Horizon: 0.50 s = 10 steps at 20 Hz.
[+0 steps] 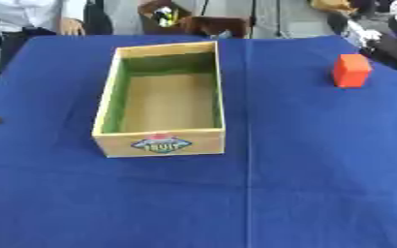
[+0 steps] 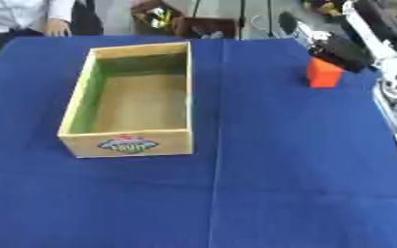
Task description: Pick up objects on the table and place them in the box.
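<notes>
A blue cloth-covered table point(image 1: 320, 184) is filling most of both views, with a straight seam running down it just right of the middle. A rectangular wooden box point(image 1: 161, 141) with a green-tinted inner lining and a blue and red label on its near wall is sitting upright left of that seam, its long sides running away from the camera; nothing is lying inside it. Beyond the far edge, a person in a white shirt point(image 1: 28, 12) is standing at the upper left, and dark clutter that cannot be made out is sitting along the back.

A small orange-red block point(image 1: 352, 70), box-shaped and plain, is standing on the cloth near the far right of the table, well apart from the wooden box. Nothing is lying between the two, so the cloth between them is open.

The robot's right hand point(image 2: 342, 51), black with silver parts, is coming in from the upper right and hanging just behind and above the block; whether it is touching the block cannot be told, nor whether its fingers are spread or curled. The left hand is just showing at the left edge of the left eye view.

The near half of the table is bare cloth, and its right edge is showing in the right eye view, close to the block.
</notes>
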Motion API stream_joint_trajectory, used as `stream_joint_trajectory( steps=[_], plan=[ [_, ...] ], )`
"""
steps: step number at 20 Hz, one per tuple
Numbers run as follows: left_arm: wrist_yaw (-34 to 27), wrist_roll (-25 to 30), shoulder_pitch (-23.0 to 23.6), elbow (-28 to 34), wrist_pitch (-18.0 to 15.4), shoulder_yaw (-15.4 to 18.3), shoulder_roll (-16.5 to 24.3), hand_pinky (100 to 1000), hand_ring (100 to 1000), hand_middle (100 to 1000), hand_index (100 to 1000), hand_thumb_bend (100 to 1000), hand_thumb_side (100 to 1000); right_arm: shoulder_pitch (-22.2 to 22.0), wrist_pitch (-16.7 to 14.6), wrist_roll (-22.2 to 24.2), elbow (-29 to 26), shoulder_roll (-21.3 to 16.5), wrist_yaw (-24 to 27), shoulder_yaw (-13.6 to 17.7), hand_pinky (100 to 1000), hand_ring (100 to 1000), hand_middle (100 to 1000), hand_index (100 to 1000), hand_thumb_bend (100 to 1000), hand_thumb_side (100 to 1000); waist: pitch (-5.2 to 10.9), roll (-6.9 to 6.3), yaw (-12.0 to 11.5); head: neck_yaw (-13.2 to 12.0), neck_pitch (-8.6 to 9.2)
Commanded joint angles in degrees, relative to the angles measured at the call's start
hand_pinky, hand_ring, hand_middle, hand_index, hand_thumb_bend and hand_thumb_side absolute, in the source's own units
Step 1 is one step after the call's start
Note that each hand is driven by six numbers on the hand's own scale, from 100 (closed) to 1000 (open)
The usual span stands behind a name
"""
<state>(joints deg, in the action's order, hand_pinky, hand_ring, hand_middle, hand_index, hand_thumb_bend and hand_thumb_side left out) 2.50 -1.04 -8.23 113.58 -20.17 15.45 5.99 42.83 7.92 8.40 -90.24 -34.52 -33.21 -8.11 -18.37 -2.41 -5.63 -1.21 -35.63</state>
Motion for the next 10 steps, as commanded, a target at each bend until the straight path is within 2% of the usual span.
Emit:
stream_joint_trajectory(
  steps=[1, 10],
  plan=[
    [-0.3, 0.1, -0.5, 1.0, 0.0, -0.1, 0.5, 508, 635, 606, 871, 344, 834, 0.9, -0.1, 0.3, 1.3, -1.5, -0.9, 1.0, 898, 945, 787, 882, 467, 1000, 1.09, 0.02, -0.1, 0.0, 0.76],
    [-0.4, 0.3, -0.5, 1.0, 0.0, -0.2, 0.5, 507, 635, 607, 871, 344, 834, 2.1, -0.4, 0.8, 6.5, -1.5, -2.0, 1.9, 902, 950, 792, 886, 489, 1000, 0.93, -0.08, -0.1, 0.1, 1.1]
  ],
)
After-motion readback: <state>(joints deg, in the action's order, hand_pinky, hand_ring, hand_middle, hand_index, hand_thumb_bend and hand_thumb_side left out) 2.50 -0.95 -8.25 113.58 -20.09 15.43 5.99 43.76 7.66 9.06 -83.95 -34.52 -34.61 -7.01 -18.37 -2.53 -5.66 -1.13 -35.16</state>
